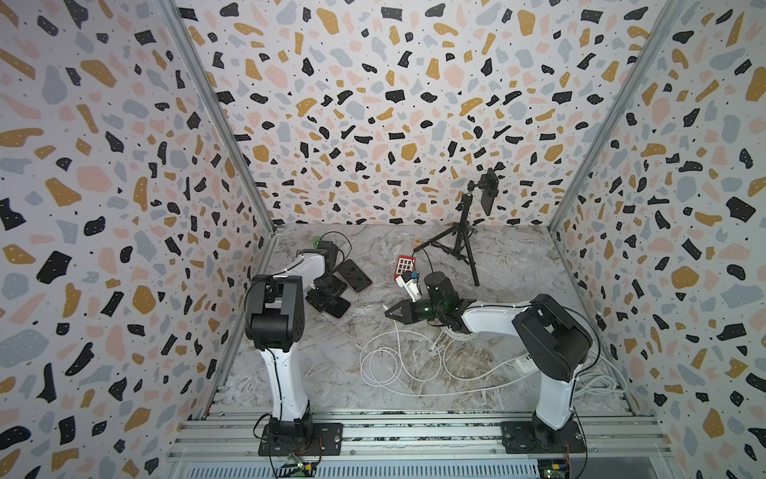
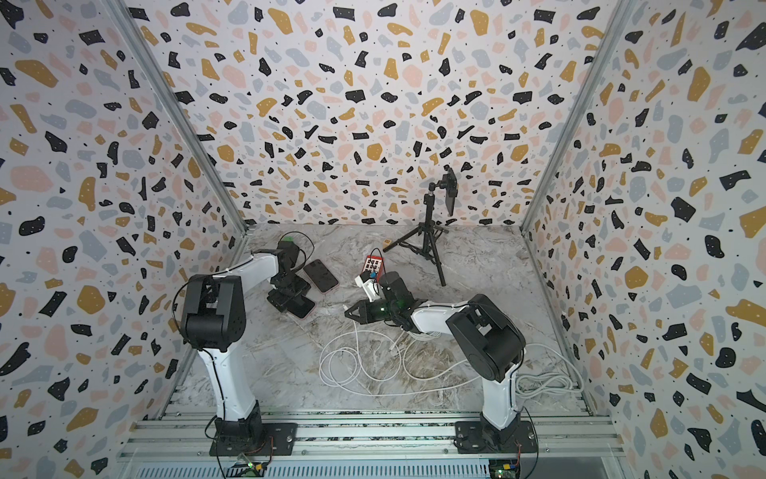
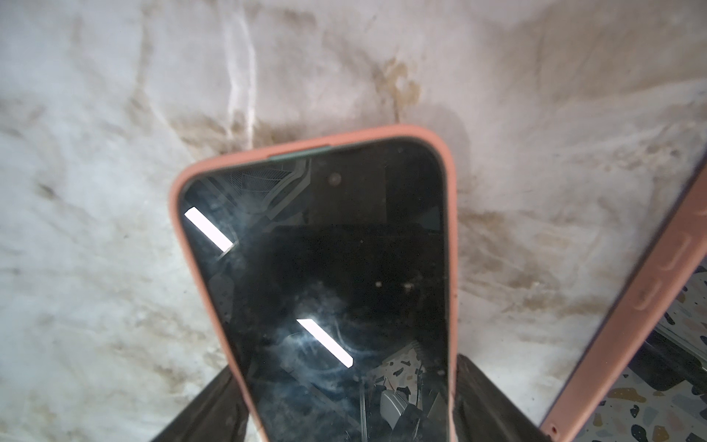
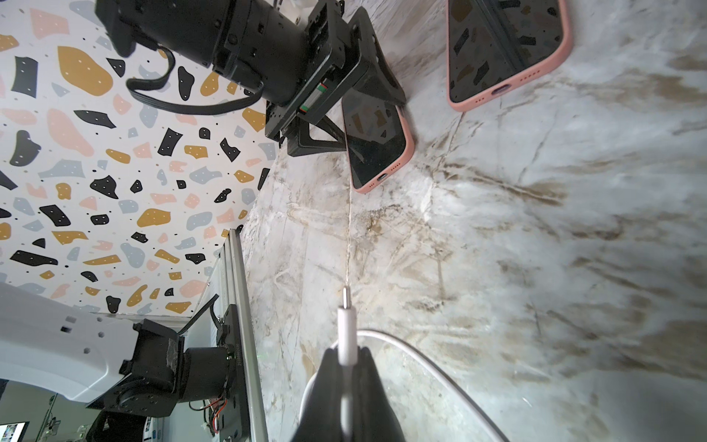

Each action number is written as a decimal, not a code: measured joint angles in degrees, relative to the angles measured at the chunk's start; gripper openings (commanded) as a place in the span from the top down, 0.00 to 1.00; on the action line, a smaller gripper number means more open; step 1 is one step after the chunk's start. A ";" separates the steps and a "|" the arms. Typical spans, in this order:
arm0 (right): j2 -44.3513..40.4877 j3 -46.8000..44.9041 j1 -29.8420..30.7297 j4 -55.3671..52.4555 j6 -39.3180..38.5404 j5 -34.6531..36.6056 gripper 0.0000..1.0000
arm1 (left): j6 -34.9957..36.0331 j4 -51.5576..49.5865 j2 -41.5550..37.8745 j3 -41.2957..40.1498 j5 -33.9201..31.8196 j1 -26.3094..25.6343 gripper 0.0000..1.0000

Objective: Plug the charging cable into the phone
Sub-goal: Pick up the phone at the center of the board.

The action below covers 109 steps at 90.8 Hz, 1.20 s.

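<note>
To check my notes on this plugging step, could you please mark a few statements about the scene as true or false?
1. The right gripper is shut on the charging cable, with the plug tip pointing out past the fingers. True.
2. The plug is already seated in a phone's port. False: it is held clear of the phones.
3. The left gripper has a finger on each side of a pink-cased phone lying on the table. True.
4. The tripod has fallen over. False: it stands upright at the back.
5. Only one phone lies on the table. False: a second pink-cased phone lies beside it.
</note>
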 measured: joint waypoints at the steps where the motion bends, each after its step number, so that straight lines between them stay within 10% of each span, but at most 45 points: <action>1: 0.04 0.15 0.02 -0.11 0.00 0.02 1.00 | 0.13 -0.02 0.00 0.00 0.20 0.04 0.22; 51: 11.78 12.24 5.75 -5.64 2.45 0.66 1.00 | 4.63 -4.46 -5.81 -0.83 18.45 5.22 0.22; 109: 15.93 16.81 6.51 -3.34 8.76 -3.56 1.00 | 5.14 -3.67 -8.92 -6.58 23.65 5.18 0.23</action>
